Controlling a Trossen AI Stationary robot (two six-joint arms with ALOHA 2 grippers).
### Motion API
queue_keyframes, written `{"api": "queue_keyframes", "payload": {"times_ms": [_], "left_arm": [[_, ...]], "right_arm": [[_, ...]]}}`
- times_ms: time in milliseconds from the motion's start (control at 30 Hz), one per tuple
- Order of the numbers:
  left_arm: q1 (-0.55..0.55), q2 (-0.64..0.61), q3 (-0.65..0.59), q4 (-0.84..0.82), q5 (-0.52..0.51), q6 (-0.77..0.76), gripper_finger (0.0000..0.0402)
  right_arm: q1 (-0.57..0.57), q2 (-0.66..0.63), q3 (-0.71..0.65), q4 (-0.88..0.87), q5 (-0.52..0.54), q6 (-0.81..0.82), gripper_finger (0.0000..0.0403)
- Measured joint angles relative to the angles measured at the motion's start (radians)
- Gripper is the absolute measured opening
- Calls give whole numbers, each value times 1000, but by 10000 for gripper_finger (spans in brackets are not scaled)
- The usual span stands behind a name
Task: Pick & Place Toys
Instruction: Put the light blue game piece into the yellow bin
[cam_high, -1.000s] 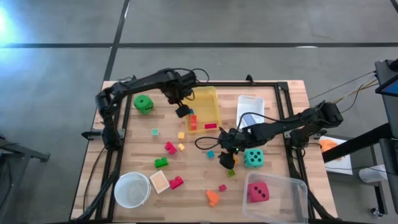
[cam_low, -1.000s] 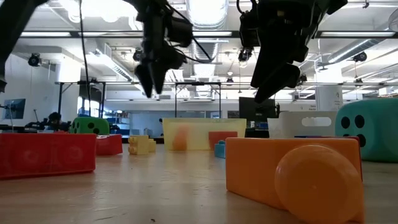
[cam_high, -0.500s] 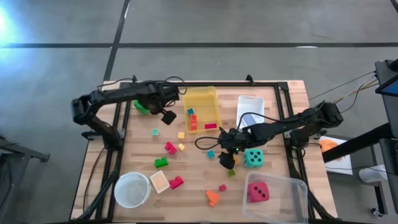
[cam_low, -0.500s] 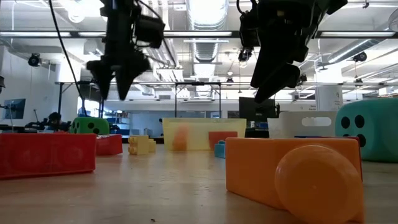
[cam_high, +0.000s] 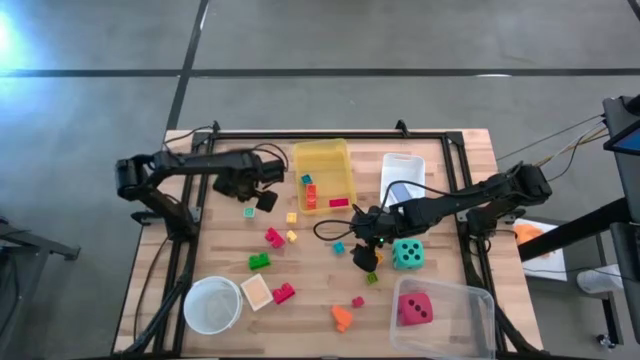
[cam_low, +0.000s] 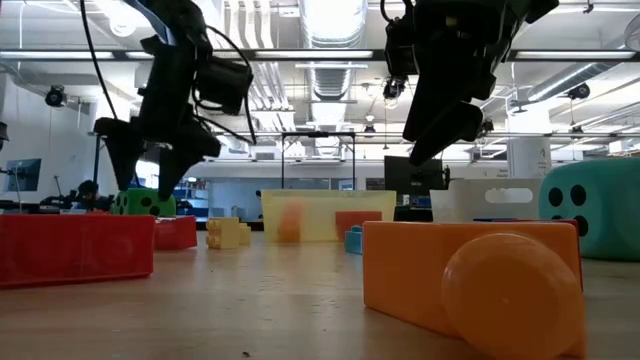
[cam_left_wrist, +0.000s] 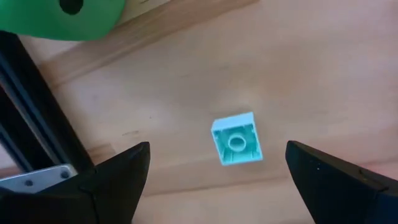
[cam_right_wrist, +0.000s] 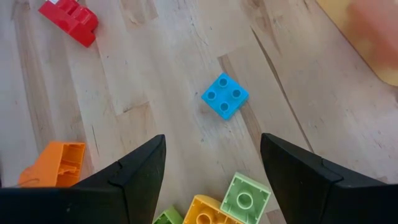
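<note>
Two end effectors are on my screens. The left end effector hangs released, fingers spread wide, over the desk at about ten o'clock from its centre, directly above a small teal block. From the left wrist camera that block is a pale teal square with one round stud on top, lying flat on the bare wood between my two fingers without touching either. The green die with a black dot shows just beyond it.

The right end effector hovers near the middle of the desk, a little toward four o'clock, also parted and holding nothing. Through its wrist camera I see a blue block with four studs lying flat on the wood between the fingers, a red block farther off, an orange block beside one finger, and a yellow piece and a light green single-stud piece touching each other close to the camera.

From overhead, the teal die with black dots sits at three o'clock from the right end effector, just beside it. The pink-red die rests inside the clear bin at five o'clock on the desk. The yellow bin at twelve o'clock holds a few small red, orange and blue blocks. Other pink, green, yellow and orange blocks lie scattered across the middle and toward six o'clock, near the white bowl
</note>
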Motion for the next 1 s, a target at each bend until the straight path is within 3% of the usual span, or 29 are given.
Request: {"api": "queue_keyframes", "payload": {"times_ms": [367, 733, 1000], "left_arm": [[-49, 0, -98, 108, 8, -100, 371], [-48, 0, -110, 142, 8, -94, 287], [-49, 0, -216, 252, 68, -137, 269]], "right_arm": [[0, 0, 0, 0, 0, 0, 254], [0, 0, 0, 0, 0, 0, 254], [0, 0, 0, 0, 0, 0, 254]]}}
